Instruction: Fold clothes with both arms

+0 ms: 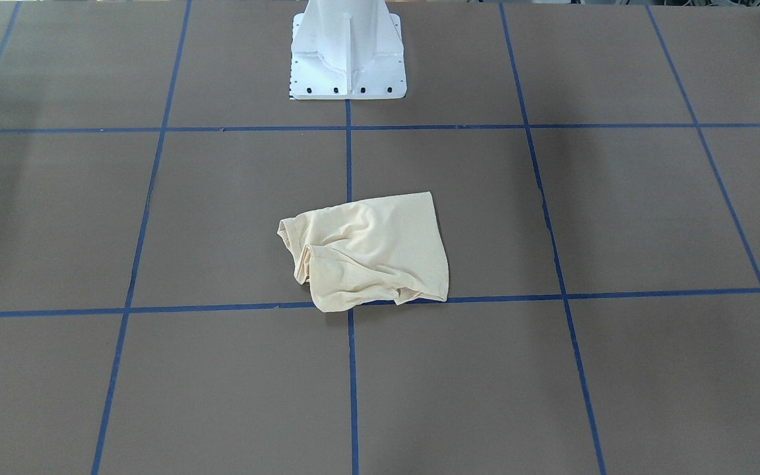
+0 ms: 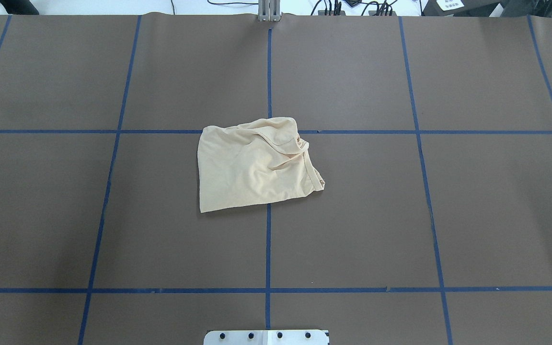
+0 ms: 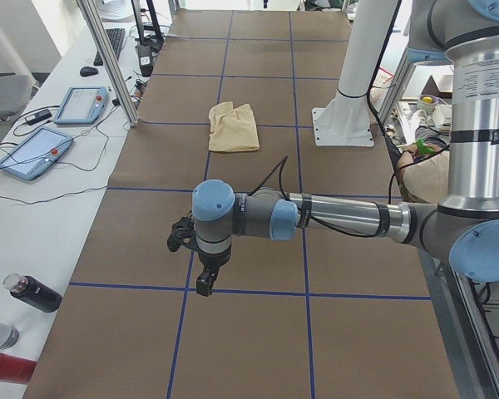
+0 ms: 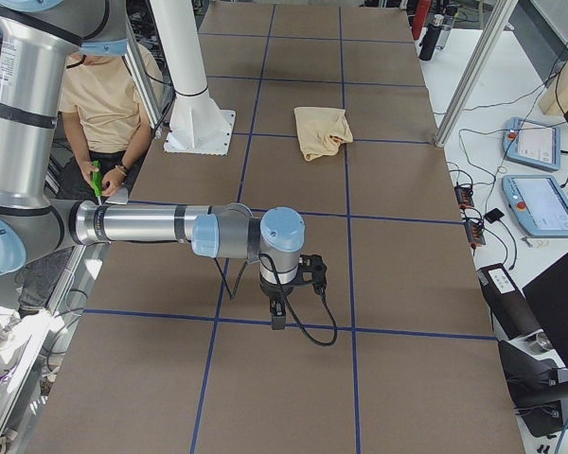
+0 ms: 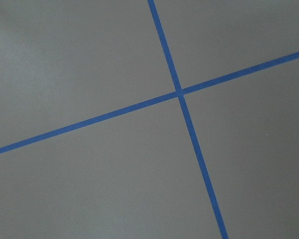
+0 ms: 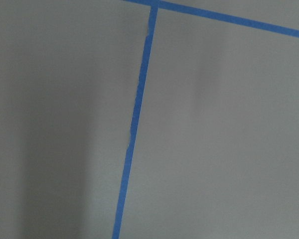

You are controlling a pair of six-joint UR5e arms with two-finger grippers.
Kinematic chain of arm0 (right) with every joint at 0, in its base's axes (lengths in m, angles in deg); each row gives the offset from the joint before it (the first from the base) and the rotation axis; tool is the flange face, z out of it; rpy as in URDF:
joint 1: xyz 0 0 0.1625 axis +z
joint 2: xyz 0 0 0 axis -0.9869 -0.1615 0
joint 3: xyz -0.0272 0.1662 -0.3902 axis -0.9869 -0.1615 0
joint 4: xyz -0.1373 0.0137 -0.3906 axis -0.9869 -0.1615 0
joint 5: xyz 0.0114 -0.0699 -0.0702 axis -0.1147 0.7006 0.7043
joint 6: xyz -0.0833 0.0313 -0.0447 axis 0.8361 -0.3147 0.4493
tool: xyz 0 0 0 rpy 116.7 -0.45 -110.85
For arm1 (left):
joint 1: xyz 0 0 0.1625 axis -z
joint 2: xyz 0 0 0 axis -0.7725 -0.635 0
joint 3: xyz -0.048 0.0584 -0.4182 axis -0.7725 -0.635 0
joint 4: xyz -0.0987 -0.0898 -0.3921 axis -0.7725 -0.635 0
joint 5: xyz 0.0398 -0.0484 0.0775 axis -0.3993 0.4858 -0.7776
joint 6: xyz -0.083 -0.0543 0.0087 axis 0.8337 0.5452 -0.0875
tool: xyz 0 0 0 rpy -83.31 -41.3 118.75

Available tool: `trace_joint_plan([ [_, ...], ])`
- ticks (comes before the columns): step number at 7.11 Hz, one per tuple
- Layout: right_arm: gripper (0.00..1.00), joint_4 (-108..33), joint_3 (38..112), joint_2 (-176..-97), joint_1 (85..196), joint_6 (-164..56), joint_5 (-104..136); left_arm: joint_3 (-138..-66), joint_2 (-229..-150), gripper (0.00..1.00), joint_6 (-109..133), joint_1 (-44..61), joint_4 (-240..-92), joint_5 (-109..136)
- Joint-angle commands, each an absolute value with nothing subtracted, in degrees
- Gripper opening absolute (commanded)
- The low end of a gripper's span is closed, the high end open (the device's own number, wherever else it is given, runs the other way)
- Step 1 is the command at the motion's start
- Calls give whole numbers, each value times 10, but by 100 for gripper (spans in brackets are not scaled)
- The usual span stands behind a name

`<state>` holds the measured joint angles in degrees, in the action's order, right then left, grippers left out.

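While folded over on itself, lying rumpled at mid-table: cream T-shirt.

Covers a crossing of blue tape lines on the brown table, out in front of the white pedestal, with a ribbed edge turned towards the robot's right. Seen only from the table's ends: left gripper and right gripper, pointing down over bare table, well apart from the cloth. Cannot tell whether either pair of fingers is parted or closed.

Brown table surface, two blue tape lines crossing right of centre
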<state>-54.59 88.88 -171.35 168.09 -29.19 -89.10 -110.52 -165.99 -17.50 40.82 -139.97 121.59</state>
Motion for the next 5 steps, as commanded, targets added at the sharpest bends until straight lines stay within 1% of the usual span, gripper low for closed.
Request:
trace_joint_plan([
  [1,100,-546,894,-1712,1681,-295,-890,-1105,-1659,100,-176,408,-1399,1217],
  [5,100,-545,903,-1710,1681,-293,-890,-1107,-1655,100,-179,408,-1400,1218],
])
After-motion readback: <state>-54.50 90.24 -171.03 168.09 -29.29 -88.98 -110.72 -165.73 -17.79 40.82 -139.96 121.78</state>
